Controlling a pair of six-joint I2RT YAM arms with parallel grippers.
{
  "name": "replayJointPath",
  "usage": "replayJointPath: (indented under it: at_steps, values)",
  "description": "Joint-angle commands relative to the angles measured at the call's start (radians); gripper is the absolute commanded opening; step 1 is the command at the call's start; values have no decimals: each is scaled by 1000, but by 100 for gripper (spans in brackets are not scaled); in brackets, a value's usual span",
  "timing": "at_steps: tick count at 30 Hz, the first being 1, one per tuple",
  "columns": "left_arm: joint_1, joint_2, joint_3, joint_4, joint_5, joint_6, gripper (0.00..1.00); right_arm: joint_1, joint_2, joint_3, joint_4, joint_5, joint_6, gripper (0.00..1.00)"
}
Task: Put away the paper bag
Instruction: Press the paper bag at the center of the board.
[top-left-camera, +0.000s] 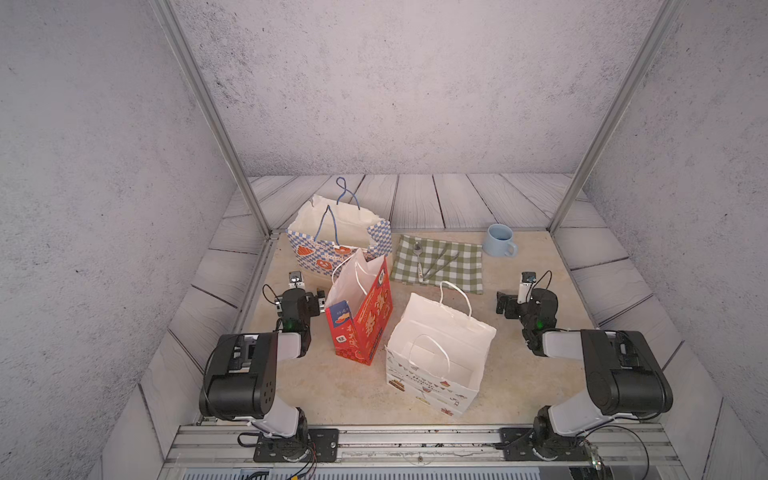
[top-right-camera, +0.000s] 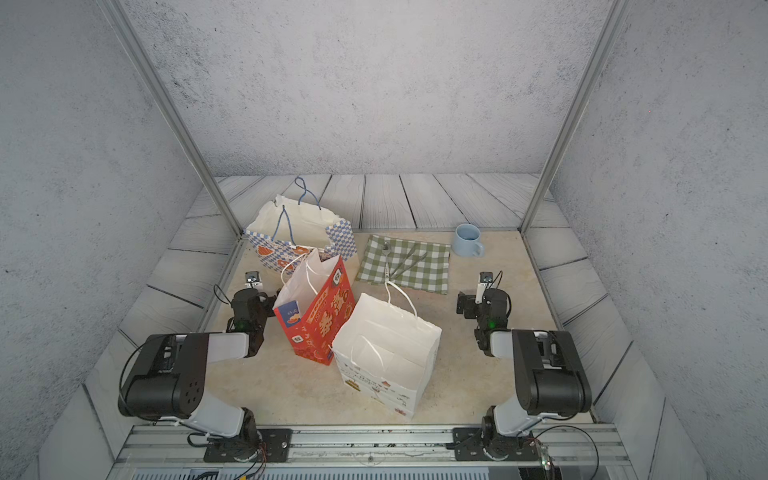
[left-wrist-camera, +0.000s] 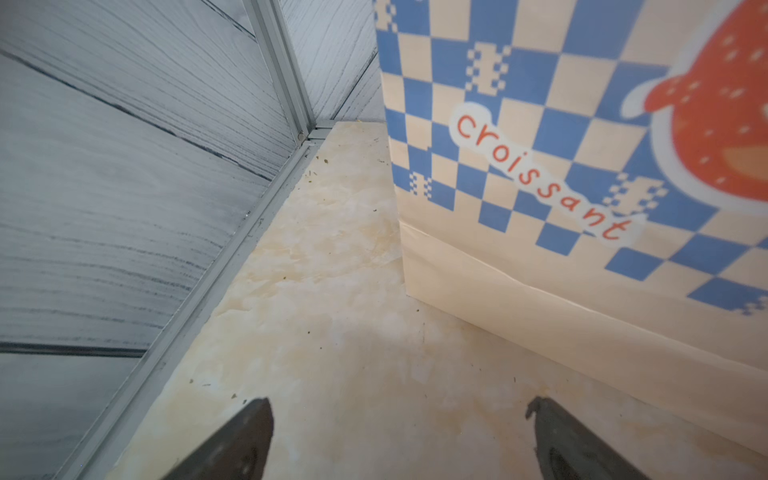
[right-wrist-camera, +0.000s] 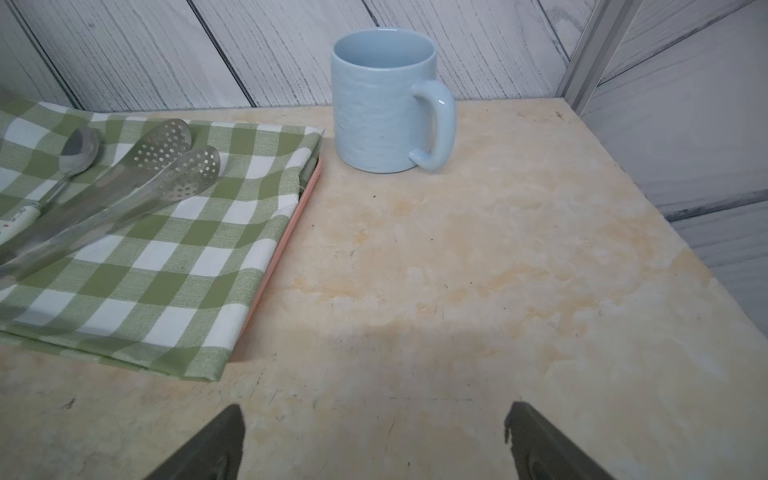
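Note:
Three paper bags stand open on the beige tabletop in both top views. A blue-and-cream checked bag (top-left-camera: 305, 249) with blue handles is at the back left. A red printed bag (top-left-camera: 365, 320) stands in the middle, and a white bag (top-left-camera: 436, 353) with white handles is in front of it to the right. My left gripper (top-left-camera: 299, 296) sits left of the red bag, open and holding nothing. In its wrist view the left gripper (left-wrist-camera: 400, 405) faces the checked bag (left-wrist-camera: 519, 145), which reads "croissant". My right gripper (top-left-camera: 524, 300) is open and holding nothing at the right, apart from every bag. Only bare table lies between the right gripper (right-wrist-camera: 375, 409) fingers.
A green checked cloth (top-left-camera: 453, 266) at the back carries a spoon (right-wrist-camera: 77, 151) and perforated tongs (right-wrist-camera: 166, 166), with a pink board edge (right-wrist-camera: 286, 249) under it. A light blue mug (right-wrist-camera: 386, 104) stands beside it. Aluminium posts and grey plank walls close in the table.

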Motion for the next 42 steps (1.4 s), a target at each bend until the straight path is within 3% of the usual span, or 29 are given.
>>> replayJointPath:
  at_steps: [1, 16, 19, 22, 25, 28, 31, 37, 42]
  values:
    - [-3, -13, 2, 10, 5, 8, 99, 2, -11, 9, 5, 15, -6, 99]
    - [-3, -13, 1, 12, 2, 4, 99, 2, -11, 9, 6, 16, -3, 99]
    - [-2, -37, -27, 55, -28, -7, 99, 0, -57, 27, -48, 70, 22, 99]
    - [3, -164, -71, 33, -94, -38, 99, 0, -184, 105, -271, 38, 9, 99]
    - [3, -344, -29, -228, -110, -36, 99, 1, -296, 131, -324, 46, 72, 99]
    - [3, -475, 20, -423, -178, -56, 99, -2, -372, 151, -414, 142, 278, 99]
    - [4, -607, 19, -493, -195, -63, 99, -24, -411, 229, -568, 9, 318, 99]
    - [4, -810, 123, -666, -62, 74, 99, -21, -516, 410, -857, -106, 376, 99]
    - [3, -845, 299, -777, 269, 131, 99, -19, -601, 507, -1005, -216, 356, 99]
